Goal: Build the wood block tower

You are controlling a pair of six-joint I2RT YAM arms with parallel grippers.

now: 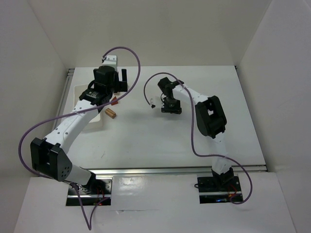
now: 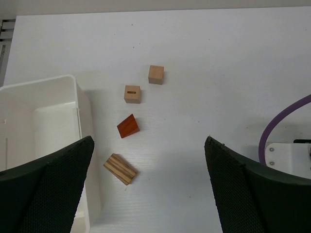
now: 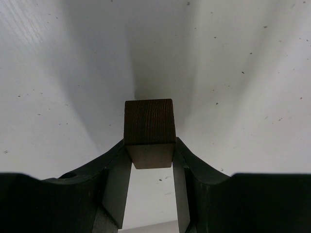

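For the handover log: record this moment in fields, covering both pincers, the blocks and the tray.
left pincer: open, empty, above the loose blocks
right pincer: shut on dark brown block
loose on table: tan cube, slotted tan cube, orange-red wedge, striped block, none touching
white tray: beside the striped block
tower: nothing stacked yet
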